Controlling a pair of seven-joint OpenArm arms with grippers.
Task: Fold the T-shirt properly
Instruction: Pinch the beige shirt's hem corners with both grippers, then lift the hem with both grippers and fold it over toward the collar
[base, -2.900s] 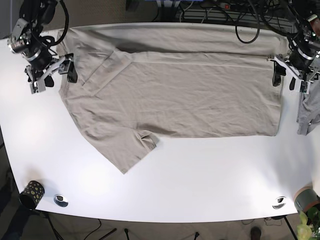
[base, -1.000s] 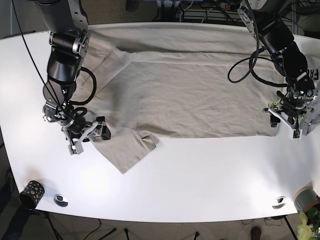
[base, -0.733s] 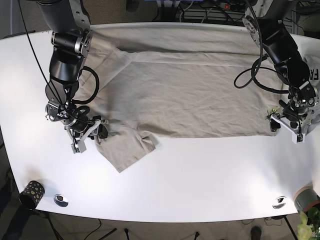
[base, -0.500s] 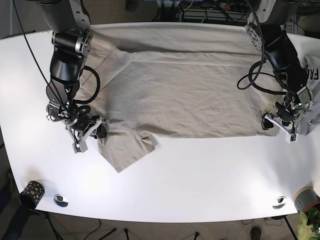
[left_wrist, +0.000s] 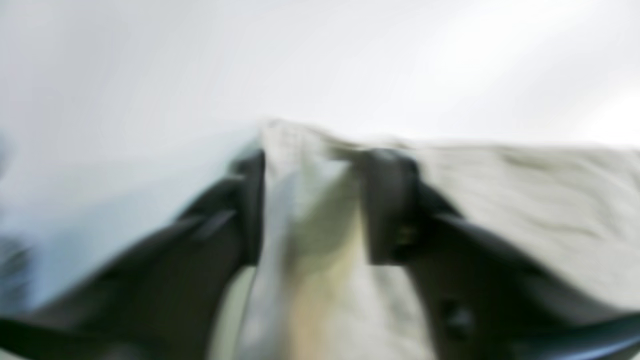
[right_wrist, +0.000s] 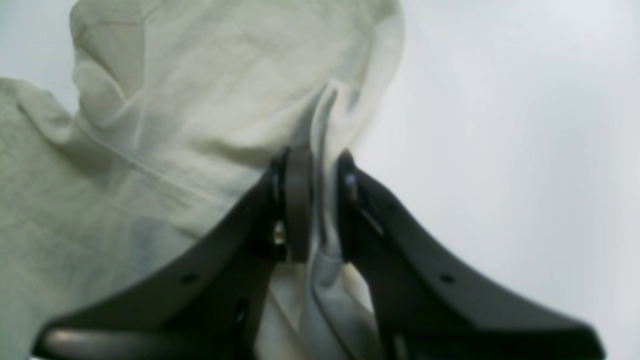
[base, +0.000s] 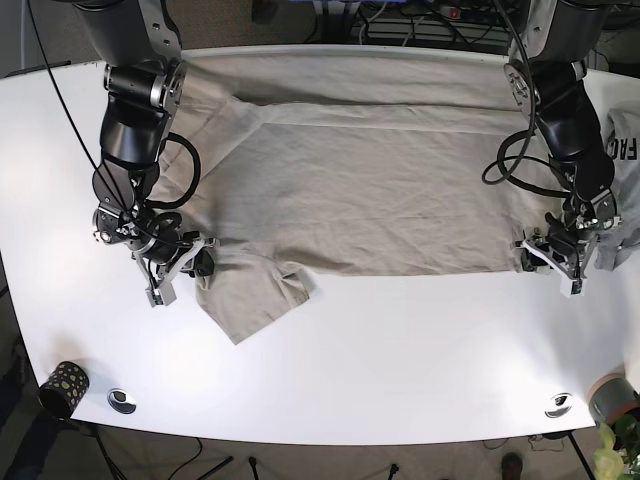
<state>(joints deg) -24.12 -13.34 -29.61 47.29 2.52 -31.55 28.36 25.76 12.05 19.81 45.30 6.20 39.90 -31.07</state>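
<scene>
1. Broadly, the table (base: 420, 350) carries the T-shirt (base: 370, 190) with one long side already folded in, its long axis running across the base view from the sleeve end on that view's left to the hem end on its right.
2. Both arms stand at the near long edge of the cloth, one at each end; the far edge lies away from them, which is likely the direction of a fold.
3. The right gripper (base: 182, 266) sits at the sleeve end; the right wrist view shows its fingers (right_wrist: 299, 200) pressed together on a pinched ridge of fabric.
4. The left gripper (base: 552, 250) sits at the near hem corner; the blurred left wrist view shows fabric between its two fingers (left_wrist: 387, 200), which stand noticeably apart, so a firm clamp cannot be confirmed.
</scene>
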